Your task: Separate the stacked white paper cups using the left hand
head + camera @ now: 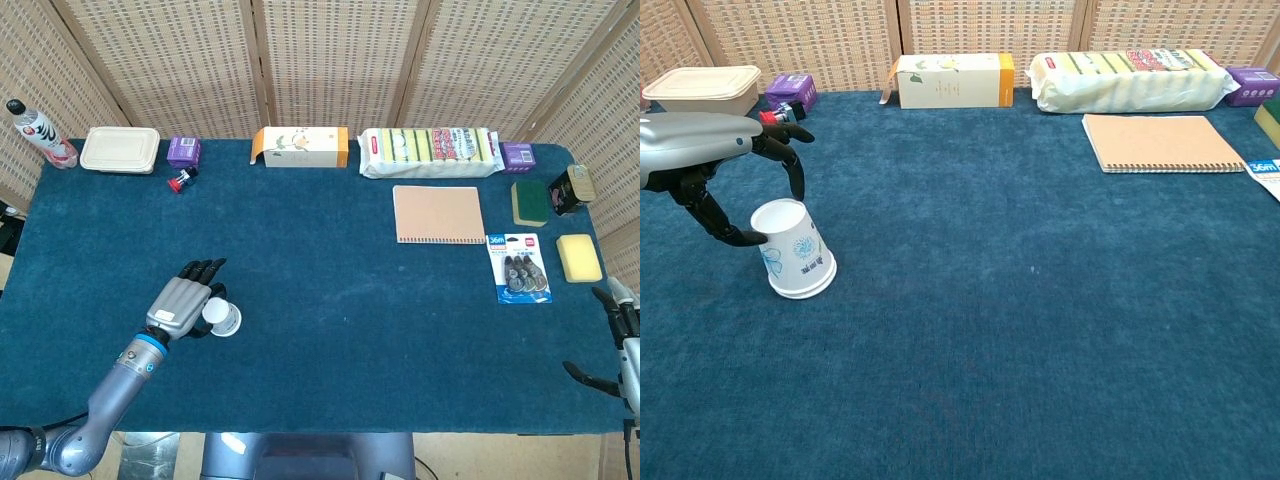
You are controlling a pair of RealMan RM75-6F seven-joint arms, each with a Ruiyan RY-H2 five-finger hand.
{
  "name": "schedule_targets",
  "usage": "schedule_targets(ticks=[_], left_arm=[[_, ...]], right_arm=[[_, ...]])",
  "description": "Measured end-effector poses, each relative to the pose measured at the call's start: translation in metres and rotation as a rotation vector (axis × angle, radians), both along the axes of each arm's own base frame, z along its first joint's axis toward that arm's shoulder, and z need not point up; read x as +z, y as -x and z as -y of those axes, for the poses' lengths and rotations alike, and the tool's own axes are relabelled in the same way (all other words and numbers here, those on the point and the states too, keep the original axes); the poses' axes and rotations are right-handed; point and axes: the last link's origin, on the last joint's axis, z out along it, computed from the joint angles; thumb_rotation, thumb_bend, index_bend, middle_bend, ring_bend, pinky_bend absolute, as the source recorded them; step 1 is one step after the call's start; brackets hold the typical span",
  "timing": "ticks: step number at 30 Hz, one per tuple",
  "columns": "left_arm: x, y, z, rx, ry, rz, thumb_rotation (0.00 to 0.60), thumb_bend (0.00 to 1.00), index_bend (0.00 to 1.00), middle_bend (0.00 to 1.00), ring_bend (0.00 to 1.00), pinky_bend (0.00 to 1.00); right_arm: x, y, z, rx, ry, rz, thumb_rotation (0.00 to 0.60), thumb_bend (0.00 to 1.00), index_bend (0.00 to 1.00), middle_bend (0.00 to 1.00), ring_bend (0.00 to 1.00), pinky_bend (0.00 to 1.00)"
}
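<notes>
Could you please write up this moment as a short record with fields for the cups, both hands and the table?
cups: stacked paper cups, upside down, on the blue table
left hand: left hand beside the cups, thumb touching the top cup, other fingers arched over it, not yet gripping
right hand: right hand at the table's right edge, holding nothing
back row: box, carton, wrapped pack
</notes>
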Motion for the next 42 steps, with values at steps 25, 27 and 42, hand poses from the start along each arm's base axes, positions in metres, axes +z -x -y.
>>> schedule_targets(ticks=[25, 27, 42], left_arm=[[0.087, -0.009, 0.015, -0.046, -0.158, 0.12, 0.6, 0.27, 0.41, 0.0, 0.0, 0.05], [0.099, -0.005, 0.016, -0.038, -0.18, 0.132, 0.6, 0.27, 0.41, 0.0, 0.0, 0.05], [0.076, 0.055, 0.007, 0.088, -0.129, 0.098, 0.6, 0.27, 0.41, 0.0, 0.0, 0.05]], right_arm=[[0.003, 0.0, 0.0, -0.004, 0.005, 0.011, 0.6, 0.03, 0.06, 0.0, 0.0, 0.0], [0.003, 0.0, -0.001, -0.005, 0.007, 0.011, 0.6, 0.03, 0.06, 0.0, 0.0, 0.0], [-0.003, -0.002, -0.001, -0.002, -0.017, 0.003, 0.6, 0.03, 0.06, 0.0, 0.0, 0.0]])
